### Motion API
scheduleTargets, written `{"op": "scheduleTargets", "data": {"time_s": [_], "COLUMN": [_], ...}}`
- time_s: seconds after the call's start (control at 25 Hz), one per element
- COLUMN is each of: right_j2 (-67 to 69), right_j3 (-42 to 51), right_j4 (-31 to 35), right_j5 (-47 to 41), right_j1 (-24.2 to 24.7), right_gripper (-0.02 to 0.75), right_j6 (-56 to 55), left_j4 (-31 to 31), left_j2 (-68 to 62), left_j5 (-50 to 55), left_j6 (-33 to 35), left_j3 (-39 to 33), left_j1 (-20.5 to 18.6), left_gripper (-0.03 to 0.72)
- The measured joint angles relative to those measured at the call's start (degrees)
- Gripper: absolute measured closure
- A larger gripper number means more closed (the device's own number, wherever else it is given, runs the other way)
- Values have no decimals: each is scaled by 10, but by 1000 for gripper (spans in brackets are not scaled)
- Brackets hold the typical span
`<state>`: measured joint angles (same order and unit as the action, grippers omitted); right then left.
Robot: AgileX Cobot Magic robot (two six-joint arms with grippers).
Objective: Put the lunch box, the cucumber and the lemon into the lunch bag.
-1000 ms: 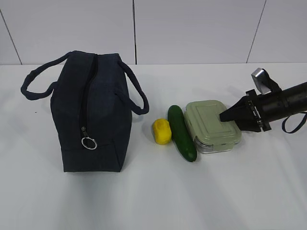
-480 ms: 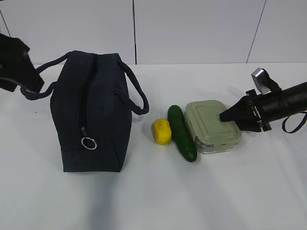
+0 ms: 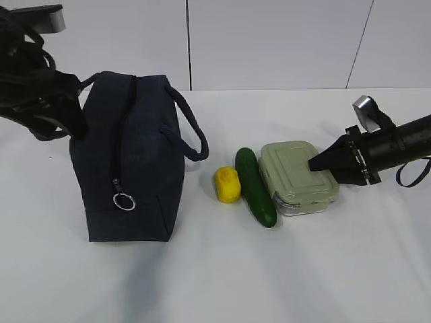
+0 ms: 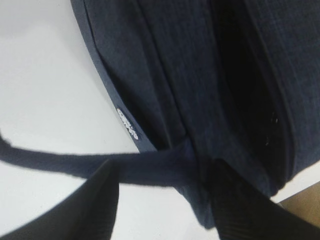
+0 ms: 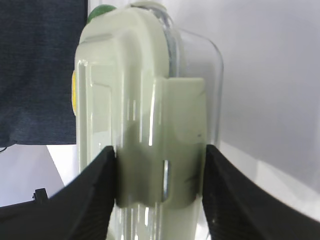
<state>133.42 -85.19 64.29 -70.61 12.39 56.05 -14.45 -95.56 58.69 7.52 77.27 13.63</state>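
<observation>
Box (image 3: 300,176) sits flat on the table (image 3: 283,269), right of centre, sage lid on. Right gripper (image 3: 319,163) is at its right end, low and reaching in from the right; in the right wrist view its fingers (image 5: 95,195) stand one each side of the box's (image 5: 145,125) end clip, pressed against it or very nearly (contact looks real, but the close-up doesn't settle a firm clamp). Box not lifted.

Cucumber (image 3: 255,186) lies just left of the box, touching or almost, long axis running toward the camera. Lemon (image 3: 227,184) just left of the cucumber, close beside it.

Bag (image 3: 128,158) stands upright well left of the lemon, zipper closed up its near end, ring pull (image 3: 124,201) hanging low. One handle (image 3: 192,131) loops out right.

Left gripper (image 3: 64,114) is at the bag's upper left side. Left wrist view: its fingers (image 4: 100,200) are spread apart with the other handle strap (image 4: 90,167) running across between them, not pinched; bag's side (image 4: 165,75) just beyond.
</observation>
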Motion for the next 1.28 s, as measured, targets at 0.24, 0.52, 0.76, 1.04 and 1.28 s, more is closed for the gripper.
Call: {"op": "scheduleTargets", "data": {"time_s": [0.24, 0.52, 0.76, 1.04, 1.28], "right_j2": [0, 0, 0, 0, 0], "right_j3": [0, -1, -1, -1, -1], "right_j4": [0, -1, -1, -1, 0], "right_j5": [-1, -1, -1, -1, -1], "right_j1": [0, 0, 0, 0, 0], "right_gripper": [351, 351, 351, 351, 351], "right_j6": [-1, -2, -2, -2, -7], "left_j4": [9, 65, 85, 91, 96], "left_j2": [-27, -28, -30, -31, -50], "left_j5": [-6, -15, 20, 47, 72], "left_j6": [1, 1, -2, -5, -6], "left_j3": [12, 16, 71, 135, 135], "left_j1": [0, 0, -9, -1, 5], "left_gripper": [485, 665, 666, 667, 667]}}
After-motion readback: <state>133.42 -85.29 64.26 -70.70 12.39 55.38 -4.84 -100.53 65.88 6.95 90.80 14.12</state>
